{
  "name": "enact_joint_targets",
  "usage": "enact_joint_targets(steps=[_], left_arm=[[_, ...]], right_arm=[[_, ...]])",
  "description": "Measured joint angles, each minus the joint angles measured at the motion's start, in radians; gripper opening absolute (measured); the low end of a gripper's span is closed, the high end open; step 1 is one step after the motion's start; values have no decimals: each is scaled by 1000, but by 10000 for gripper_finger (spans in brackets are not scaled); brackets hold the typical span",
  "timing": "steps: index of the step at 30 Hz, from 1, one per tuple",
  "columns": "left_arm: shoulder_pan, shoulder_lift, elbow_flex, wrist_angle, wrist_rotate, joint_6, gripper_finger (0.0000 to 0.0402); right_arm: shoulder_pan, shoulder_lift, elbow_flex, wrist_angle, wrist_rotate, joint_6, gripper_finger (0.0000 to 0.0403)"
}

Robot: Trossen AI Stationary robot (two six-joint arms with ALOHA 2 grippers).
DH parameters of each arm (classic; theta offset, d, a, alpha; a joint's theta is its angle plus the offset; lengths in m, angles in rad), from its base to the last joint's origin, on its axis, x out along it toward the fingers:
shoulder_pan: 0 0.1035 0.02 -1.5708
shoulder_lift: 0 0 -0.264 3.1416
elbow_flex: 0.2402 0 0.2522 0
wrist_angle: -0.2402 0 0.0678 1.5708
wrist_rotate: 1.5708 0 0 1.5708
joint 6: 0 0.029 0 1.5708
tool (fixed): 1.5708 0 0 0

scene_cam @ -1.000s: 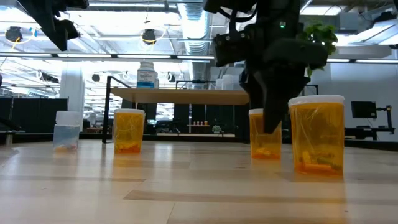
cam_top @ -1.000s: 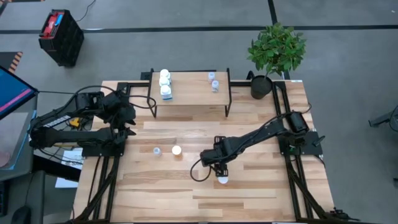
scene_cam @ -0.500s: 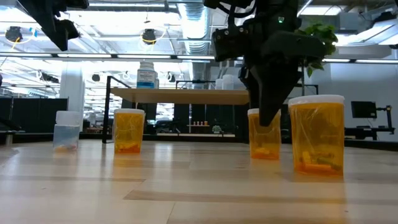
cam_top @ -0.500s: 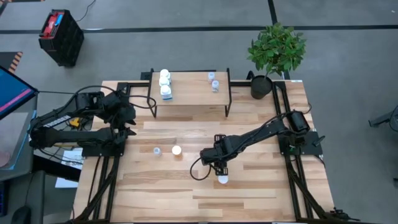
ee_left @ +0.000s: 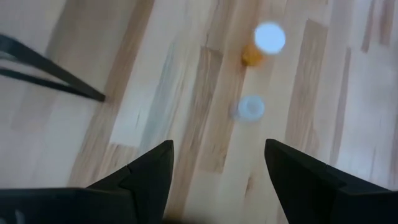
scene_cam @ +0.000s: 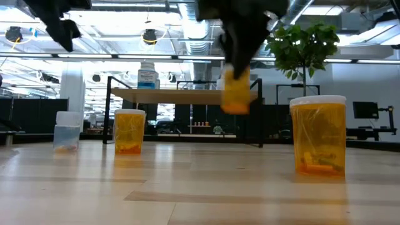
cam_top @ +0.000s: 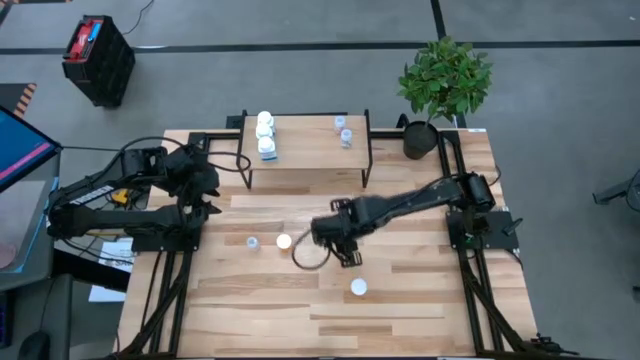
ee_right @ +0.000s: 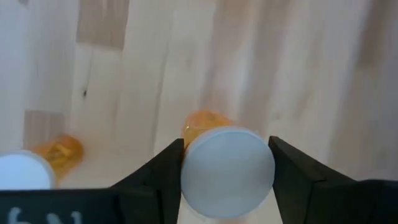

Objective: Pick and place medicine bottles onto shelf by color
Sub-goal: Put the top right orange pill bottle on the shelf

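A: Surface? Room?
B: Slatted wooden tabletop [cam_top: 420, 300]; grey floor, potted plant [cam_top: 444, 80].
A: Right gripper [ee_right: 227, 163]?
B: Fingers clamped on a translucent orange medicine bottle [ee_right: 225, 165], round white cap between them, lifted clear.
A: Left gripper [ee_left: 217, 163]?
B: Spread wide, empty; shelf [cam_top: 305, 139] beyond.

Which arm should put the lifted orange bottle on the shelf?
Right. The right gripper already holds the orange bottle above the table, near the shelf. The left gripper sits open at the table's left edge.
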Motion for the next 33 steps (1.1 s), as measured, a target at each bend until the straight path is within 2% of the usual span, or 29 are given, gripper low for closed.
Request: enact_joint_targets(steps=[8, 13, 17, 22, 33], left_arm=[[0, 0, 0, 73, 0, 3, 238], [0, 0, 0, 75, -54, 6, 238], [0, 0, 0, 75, -88, 6, 238], [0, 0, 0, 75, -90, 6, 238], [0, 0, 0, 75, -90, 25, 238]], right_arm=[[-168, 0, 305, -50, 7, -282, 192], [-304, -1, 421, 95, 7, -364, 198], [-406, -1, 449, 247, 8, -386, 194], [-505, -1, 458, 337, 7, -402, 193], [-580, 96, 464, 421, -68, -440, 193]])
